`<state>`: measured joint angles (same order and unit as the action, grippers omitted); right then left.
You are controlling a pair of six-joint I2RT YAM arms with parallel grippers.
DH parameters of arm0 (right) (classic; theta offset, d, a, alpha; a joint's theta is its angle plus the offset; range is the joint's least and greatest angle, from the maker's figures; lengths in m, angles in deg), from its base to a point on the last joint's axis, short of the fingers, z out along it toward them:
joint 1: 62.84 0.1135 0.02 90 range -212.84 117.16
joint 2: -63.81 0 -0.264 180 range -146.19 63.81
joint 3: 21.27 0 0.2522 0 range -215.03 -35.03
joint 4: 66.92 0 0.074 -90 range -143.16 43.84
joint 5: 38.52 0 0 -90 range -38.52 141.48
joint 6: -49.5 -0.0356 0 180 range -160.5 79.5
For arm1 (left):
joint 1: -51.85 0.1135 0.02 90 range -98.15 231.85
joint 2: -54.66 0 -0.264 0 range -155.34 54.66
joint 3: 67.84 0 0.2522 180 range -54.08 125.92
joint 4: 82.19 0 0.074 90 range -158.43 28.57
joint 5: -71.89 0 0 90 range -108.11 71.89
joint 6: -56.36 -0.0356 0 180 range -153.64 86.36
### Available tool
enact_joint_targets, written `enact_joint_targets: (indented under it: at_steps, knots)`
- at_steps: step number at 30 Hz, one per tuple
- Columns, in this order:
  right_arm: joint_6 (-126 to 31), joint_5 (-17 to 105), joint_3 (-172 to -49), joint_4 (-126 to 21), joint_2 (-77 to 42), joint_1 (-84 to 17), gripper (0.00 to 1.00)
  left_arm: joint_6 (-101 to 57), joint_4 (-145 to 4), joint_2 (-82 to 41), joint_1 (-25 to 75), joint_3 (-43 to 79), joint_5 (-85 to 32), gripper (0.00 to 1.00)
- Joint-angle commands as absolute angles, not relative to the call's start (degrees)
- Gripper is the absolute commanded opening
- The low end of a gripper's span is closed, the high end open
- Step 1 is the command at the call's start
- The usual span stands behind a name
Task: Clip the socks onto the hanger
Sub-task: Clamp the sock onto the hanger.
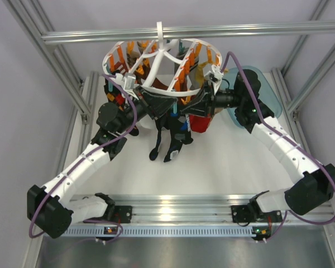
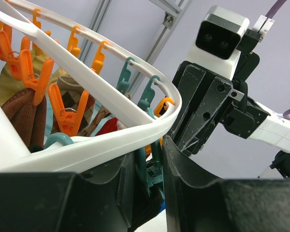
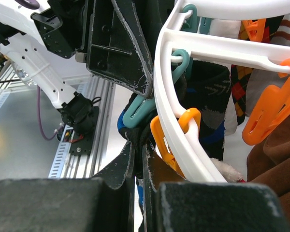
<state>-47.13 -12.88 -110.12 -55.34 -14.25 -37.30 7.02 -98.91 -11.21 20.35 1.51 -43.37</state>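
The white ring hanger [image 1: 156,61] hangs from the top bar, with orange and teal clips all round. Two dark navy socks [image 1: 170,142] dangle under its front edge. My left gripper [image 1: 156,106] is closed on a teal clip [image 2: 146,169] below the ring's rim [image 2: 111,140], with dark sock fabric [image 2: 147,208] just under the clip. My right gripper [image 1: 201,105] is shut on the top edge of a dark sock [image 3: 135,133], right under the same teal clip [image 3: 140,110]. A second dark sock [image 3: 210,92] hangs behind the rim [image 3: 164,96].
Red [image 1: 200,123], brown [image 3: 275,164] and argyle [image 3: 246,87] socks hang on other clips. A translucent blue bin [image 1: 268,100] stands at the back right. Aluminium frame posts [image 1: 72,84] flank the white table. The right arm's fingers [image 2: 203,106] stand close to my left gripper.
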Motion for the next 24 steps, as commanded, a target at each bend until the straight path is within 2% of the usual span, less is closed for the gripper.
enact_joint_targets:
  at_steps: [1, 14, 18, 19, 22, 24]
  knots:
    - [-46.83, -7.32, -110.00, -58.70, -14.32, -39.55, 0.00, 5.82, -99.46, -8.80, 19.95, 1.03, -51.60, 0.00]
    - [-47.62, -7.41, -109.65, -59.32, -13.62, -39.90, 0.00, 5.29, -98.67, -8.88, 20.21, 1.55, -51.95, 0.00]
    - [-48.05, -7.50, -109.56, -59.58, -13.71, -39.90, 0.00, 5.73, -98.84, -9.06, 20.21, 2.17, -51.51, 0.18]
    - [-48.06, -7.50, -109.56, -59.75, -13.88, -39.90, 0.00, 6.17, -98.93, -9.23, 20.21, 2.26, -51.60, 0.27]
    - [-48.32, -7.59, -109.47, -60.10, -13.88, -39.90, 0.00, 6.52, -98.75, -9.15, 20.21, 2.52, -51.34, 0.37]
    - [-48.41, -7.59, -109.47, -60.11, -13.88, -39.81, 0.00, 6.61, -98.75, -9.15, 20.21, 2.69, -51.16, 0.39]
